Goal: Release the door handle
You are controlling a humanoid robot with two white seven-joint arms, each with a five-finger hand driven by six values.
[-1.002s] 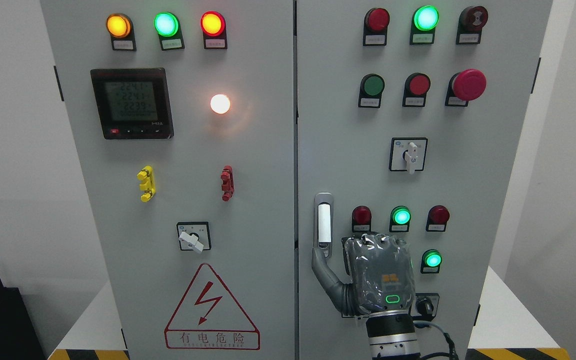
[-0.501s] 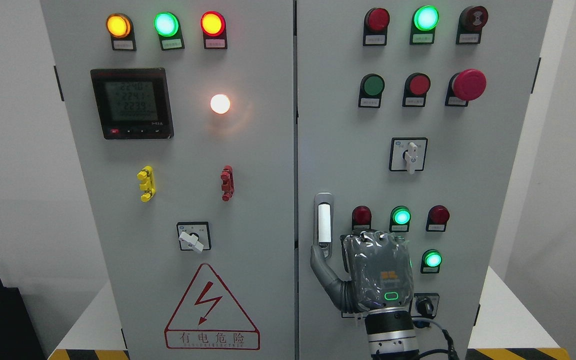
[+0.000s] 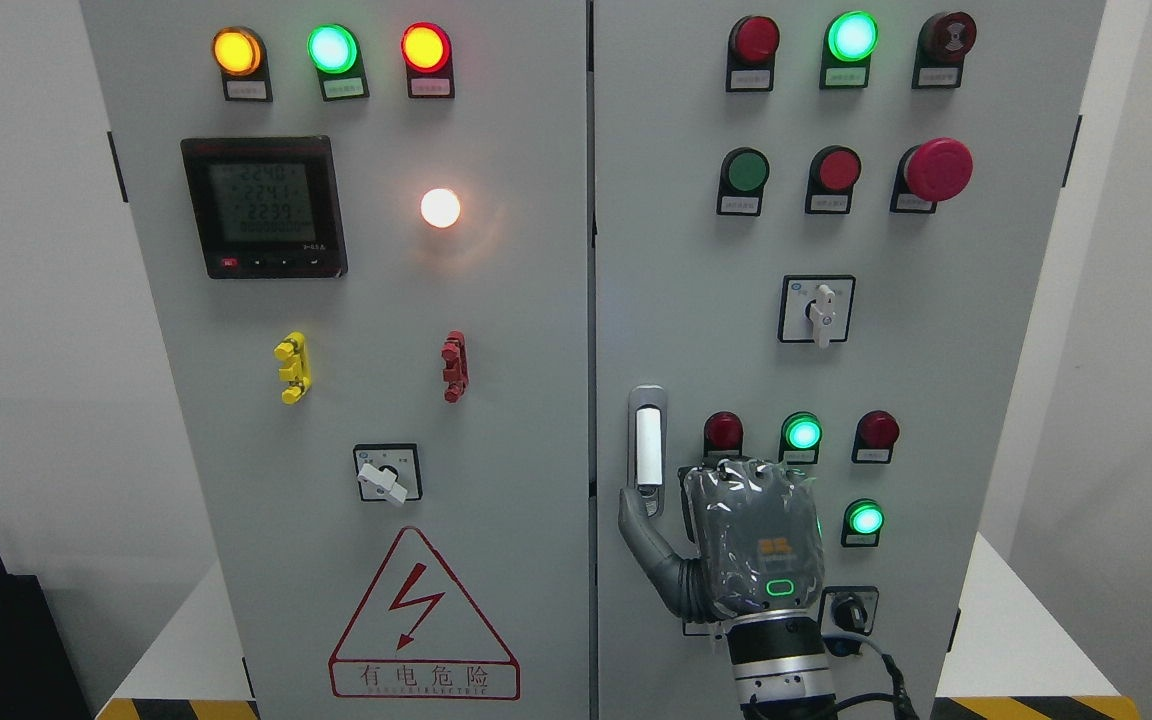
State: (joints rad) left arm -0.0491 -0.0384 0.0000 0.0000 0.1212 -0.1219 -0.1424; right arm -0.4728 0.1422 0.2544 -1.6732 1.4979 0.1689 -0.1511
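Right hand [image 3: 751,535] beside slim silver door handle [image 3: 647,445], thumb touching its base; finger curl hidden, cannot tell. Keep thumb pressing at the base, avoiding lit green button [image 3: 865,519].

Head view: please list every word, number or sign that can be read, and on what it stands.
"有电危险": under the red lightning triangle on the left door.
"2241", "2239": middle rows of the meter display; the other rows are too blurred.
Small label plates under the lamps and buttons: too small to read.
Orange logo on the right hand: unreadable.
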